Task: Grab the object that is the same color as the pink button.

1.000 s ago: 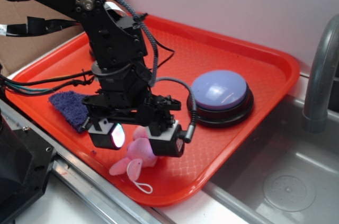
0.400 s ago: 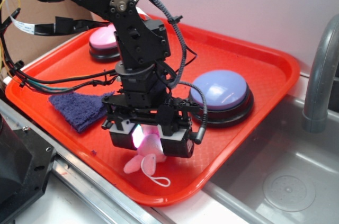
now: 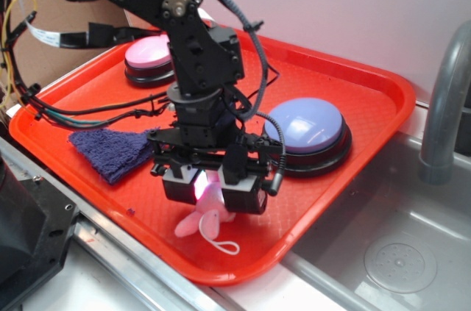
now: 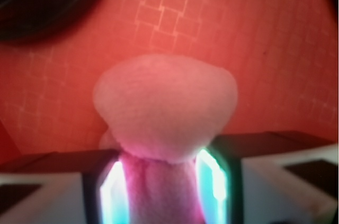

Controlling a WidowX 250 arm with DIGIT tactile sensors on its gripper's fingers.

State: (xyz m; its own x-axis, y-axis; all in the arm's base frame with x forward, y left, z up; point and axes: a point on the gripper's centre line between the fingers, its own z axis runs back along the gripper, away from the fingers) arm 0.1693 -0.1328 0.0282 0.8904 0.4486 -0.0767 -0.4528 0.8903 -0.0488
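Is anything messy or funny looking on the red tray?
Only small things. The blue cloth lies crumpled near the tray's front edge. The pink plush toy is squeezed narrow between the gripper fingers, its white string loop trailing loose. Nothing looks spilled or broken.

Over the past second the gripper (image 3: 215,192) has swung right along the red tray's (image 3: 383,98) near side and closed its jaws from wide apart onto the pink plush toy (image 3: 210,213), whose body is now squeezed between the lit pads (image 4: 212,181) in the wrist view. As the arm moved aside, the pink button (image 3: 149,54) at the far left came into sight, and the toy with its white string loop (image 3: 225,246) shifted slightly right.
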